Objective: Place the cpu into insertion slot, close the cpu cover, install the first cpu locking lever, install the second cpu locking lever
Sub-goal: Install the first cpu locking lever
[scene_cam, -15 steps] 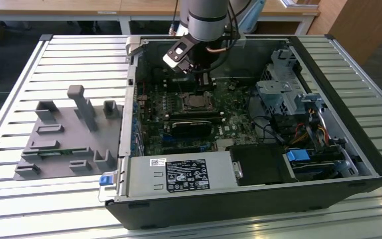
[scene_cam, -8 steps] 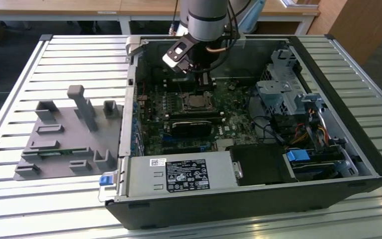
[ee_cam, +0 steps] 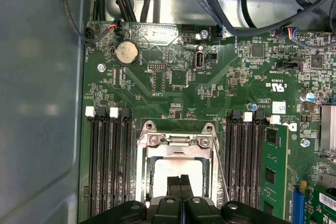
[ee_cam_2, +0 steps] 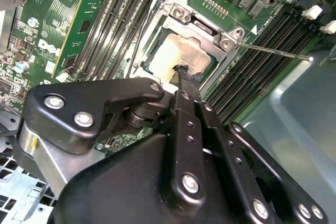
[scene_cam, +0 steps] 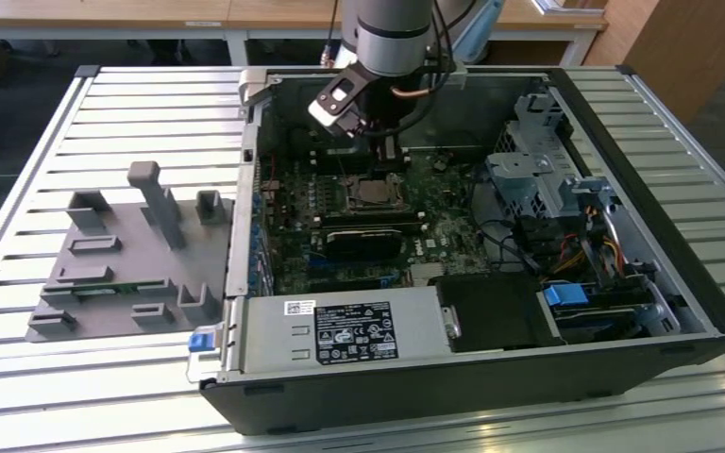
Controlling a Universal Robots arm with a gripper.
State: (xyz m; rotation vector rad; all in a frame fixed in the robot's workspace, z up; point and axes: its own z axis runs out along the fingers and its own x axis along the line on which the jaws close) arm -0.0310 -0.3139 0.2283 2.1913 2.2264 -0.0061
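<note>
Pointing down at the green board (ee_cam: 173, 93), the one pincer (ee_cam: 180, 179) has both black fingers pressed together over the single cpu (ee_cam: 163, 174) (flat, square, shiny silver). One thin metal cover (ee_cam: 176, 140), with two round screws (ee_cam: 154, 140), lies flat around it; one wire lever (ee_cam_2: 273, 51) juts free.

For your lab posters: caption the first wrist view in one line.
Closed black claw poised over the silver-grey square cpu, framed by its silvery metal cover on the green circuit board.
</note>
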